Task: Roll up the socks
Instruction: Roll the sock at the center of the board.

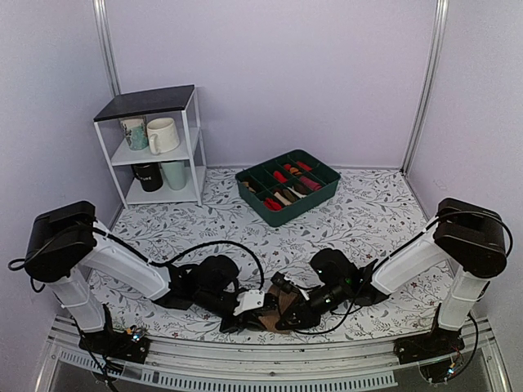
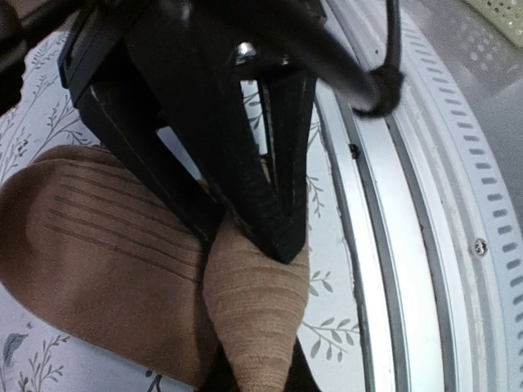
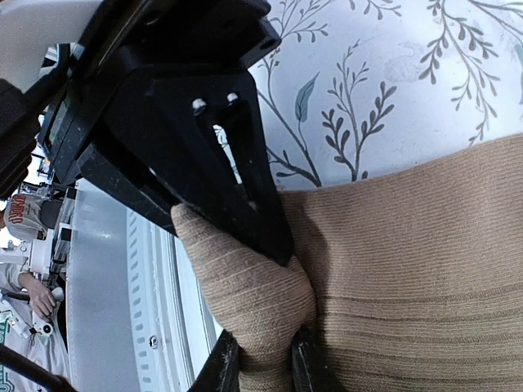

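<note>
Here, folds of the socks (image 2: 106,261) tight inside left gripper (image 2: 279,243) and right gripper (image 3: 274,245) alike.

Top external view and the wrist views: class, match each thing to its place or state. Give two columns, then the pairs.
Column 1
1 socks
2 green tray
3 cream mug
4 left gripper

Column 2
A on the middle level of the white shelf rack
B shut on tan knit fabric
C on the floral table cover, at its near edge
D farther back, mid-table, holding rolled bundles

Pairs: 1-C, 2-D, 3-A, 4-B
</note>
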Controlling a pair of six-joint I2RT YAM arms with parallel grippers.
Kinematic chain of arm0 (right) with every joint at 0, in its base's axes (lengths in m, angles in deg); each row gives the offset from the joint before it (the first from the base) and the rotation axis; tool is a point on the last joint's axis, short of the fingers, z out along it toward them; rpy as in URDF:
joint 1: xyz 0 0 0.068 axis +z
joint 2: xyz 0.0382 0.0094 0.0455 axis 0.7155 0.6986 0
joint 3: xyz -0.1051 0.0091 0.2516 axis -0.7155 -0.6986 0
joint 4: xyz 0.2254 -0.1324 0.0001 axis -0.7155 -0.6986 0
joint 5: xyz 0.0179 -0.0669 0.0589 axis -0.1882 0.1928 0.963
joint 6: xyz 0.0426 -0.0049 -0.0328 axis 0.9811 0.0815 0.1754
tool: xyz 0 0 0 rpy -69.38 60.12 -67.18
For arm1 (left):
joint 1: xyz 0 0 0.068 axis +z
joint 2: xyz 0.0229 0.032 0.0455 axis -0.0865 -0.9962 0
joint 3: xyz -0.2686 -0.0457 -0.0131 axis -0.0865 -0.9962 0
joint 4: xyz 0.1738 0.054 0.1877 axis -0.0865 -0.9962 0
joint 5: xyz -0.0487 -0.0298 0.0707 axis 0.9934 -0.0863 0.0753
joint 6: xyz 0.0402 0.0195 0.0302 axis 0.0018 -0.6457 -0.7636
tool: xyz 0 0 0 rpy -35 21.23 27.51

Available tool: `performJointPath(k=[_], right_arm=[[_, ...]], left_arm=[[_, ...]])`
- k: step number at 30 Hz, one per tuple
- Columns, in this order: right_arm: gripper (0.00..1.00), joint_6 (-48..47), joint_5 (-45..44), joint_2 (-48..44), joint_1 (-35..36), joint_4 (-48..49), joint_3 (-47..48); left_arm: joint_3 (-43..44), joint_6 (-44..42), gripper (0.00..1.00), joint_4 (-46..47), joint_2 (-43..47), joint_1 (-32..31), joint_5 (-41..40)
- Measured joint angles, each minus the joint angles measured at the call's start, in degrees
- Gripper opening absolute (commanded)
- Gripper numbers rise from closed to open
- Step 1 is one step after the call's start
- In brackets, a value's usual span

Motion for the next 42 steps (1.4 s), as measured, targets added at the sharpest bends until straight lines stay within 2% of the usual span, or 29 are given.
performJointPath(k=[2, 5, 8, 15, 18, 22, 29, 35, 42], right_arm=[[0.17, 0.09, -0.02, -0.09, -0.04, -0.17, 0.0], [0.31, 0.22, -1.25, -1.25, 0.02, -1.27, -0.13], [0.37, 0.44, -6.8, -5.42, 0.31, -3.41, -1.57], [0.46, -4.61, -22.84, -24.76, 1.77, -3.21, -12.48], [0.47, -9.35, -27.78, -29.46, 5.55, -0.61, -15.37], [0.48, -14.67, -32.35, -28.22, 11.39, 0.79, -15.37], [0.52, -20.28, -40.89, -17.77, 18.27, 0.48, -10.43], [0.48, -22.27, -45.68, -14.64, 19.47, 0.17, -7.58], [0.47, -21.2, -45.79, -14.47, 19.52, -2.43, -7.15]], left_arm=[[0.59, 0.37, 0.0, -1.18, -0.04, 0.11, 0.44], [1.77, 1.7, 0.0, -2.89, -0.63, 0.52, 1.95], [3.78, 4.24, 0.0, -4.35, -2.19, 1.27, 4.83], [7.23, 10.8, 0.0, -6.71, -5.97, 3.87, 12.59], [9.03, 13.22, 0.0, -8.33, -7.98, 5.38, 16.37], [10.54, 15.58, 0.0, -9.64, -9.75, 6.38, 19.71], [11.87, 16.92, 0.0, -11.43, -10.99, 6.67, 22.08], [12.46, 17.0, 0.0, -11.65, -12.09, 6.93, 23.71], [12.92, 16.98, 0.0, -11.69, -12.85, 7.23, 24.98]])
